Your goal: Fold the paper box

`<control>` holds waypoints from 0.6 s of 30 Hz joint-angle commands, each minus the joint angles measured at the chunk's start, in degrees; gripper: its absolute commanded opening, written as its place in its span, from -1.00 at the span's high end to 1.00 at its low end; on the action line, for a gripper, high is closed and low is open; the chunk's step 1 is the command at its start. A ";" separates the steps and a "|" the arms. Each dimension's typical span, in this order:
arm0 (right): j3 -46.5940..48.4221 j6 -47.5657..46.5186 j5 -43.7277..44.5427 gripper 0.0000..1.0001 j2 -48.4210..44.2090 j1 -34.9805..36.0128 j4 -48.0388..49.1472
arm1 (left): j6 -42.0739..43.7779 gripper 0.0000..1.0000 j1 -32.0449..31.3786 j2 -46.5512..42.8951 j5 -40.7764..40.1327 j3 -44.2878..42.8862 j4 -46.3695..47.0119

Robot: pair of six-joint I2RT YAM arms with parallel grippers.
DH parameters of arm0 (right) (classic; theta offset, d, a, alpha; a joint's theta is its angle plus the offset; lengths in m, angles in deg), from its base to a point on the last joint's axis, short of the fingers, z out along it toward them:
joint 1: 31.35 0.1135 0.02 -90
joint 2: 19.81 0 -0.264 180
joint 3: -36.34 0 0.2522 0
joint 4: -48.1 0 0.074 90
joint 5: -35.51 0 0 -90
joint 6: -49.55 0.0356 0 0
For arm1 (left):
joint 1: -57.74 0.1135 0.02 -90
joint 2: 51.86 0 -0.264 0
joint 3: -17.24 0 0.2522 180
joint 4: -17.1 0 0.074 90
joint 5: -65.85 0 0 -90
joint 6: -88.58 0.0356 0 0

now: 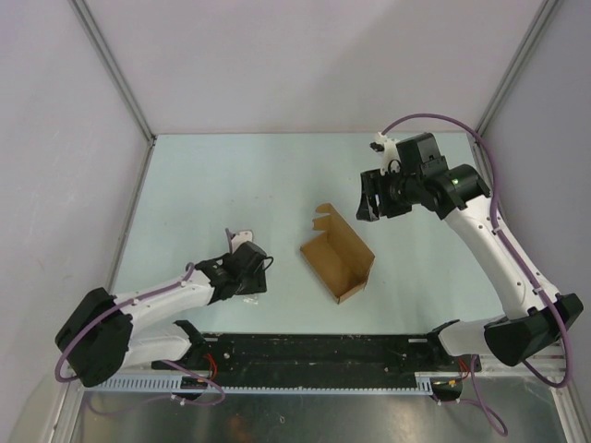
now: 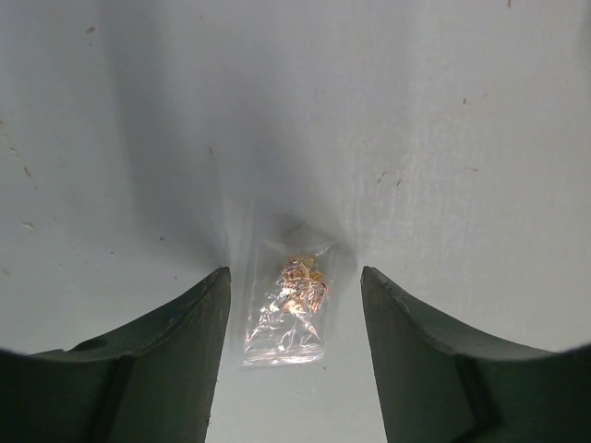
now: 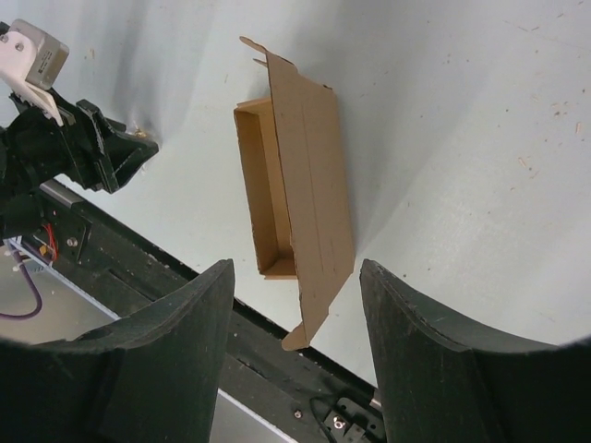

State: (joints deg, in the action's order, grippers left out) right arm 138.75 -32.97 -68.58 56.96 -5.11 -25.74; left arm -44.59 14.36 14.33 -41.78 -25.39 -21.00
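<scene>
The paper box point(image 1: 337, 261) is a brown cardboard tray, partly folded, lying at an angle near the middle of the table. Its long lid flap point(image 3: 309, 166) stands open with tabs at both ends, and the tray's inside point(image 3: 263, 194) holds nothing. My right gripper point(image 1: 369, 198) hangs open above and behind the box, well clear of it; in its wrist view the right gripper point(image 3: 295, 265) has nothing between its fingers. My left gripper point(image 1: 242, 263) is low over the table, left of the box. The left gripper point(image 2: 295, 272) is open, straddling a small clear plastic bag point(image 2: 288, 309) without touching it.
The clear bag holds small gold-coloured bits and lies flat on the pale table. A black rail point(image 1: 314, 351) runs along the near edge between the arm bases. White walls and metal posts point(image 1: 115, 69) close in the back and sides. The left arm point(image 3: 74, 148) shows in the right wrist view.
</scene>
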 commanded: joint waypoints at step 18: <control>-0.40 0.86 -2.17 -0.24 -1.27 -0.84 1.80 | -1.30 0.05 -0.83 1.30 1.89 3.73 4.74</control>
State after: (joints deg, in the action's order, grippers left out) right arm 138.18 -32.64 -69.65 56.96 -5.68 -25.32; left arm -44.92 13.97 15.32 -42.20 -23.73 -15.66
